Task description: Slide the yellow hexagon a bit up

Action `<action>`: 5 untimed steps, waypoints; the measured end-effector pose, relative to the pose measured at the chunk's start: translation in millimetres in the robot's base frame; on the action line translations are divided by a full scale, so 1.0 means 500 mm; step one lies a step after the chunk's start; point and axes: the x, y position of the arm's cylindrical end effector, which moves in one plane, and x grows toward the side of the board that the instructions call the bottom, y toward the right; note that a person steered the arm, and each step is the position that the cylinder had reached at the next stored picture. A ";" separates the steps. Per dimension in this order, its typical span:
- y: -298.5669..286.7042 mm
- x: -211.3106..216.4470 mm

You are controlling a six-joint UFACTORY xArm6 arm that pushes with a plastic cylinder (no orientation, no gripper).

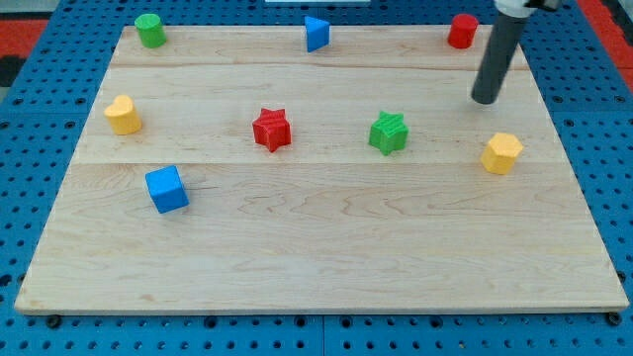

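The yellow hexagon (502,153) sat near the table's (326,257) right edge. My tip (486,100) stood just above it, toward the view's top, touching nothing. No pincer existed, only the bare rod. To push upward, it likely needed to circle beneath.

Pale wooden board (326,247), striped grain, on blue perforated table (613,148). Blocks: yellow hexagon (502,153), yellow heart (124,115), red star (271,130), green star (389,133), blue cube (166,189). Dark rod, my tip (486,100).
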 end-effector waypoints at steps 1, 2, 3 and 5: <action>0.044 0.070; 0.074 0.146; 0.081 0.224; 0.043 0.305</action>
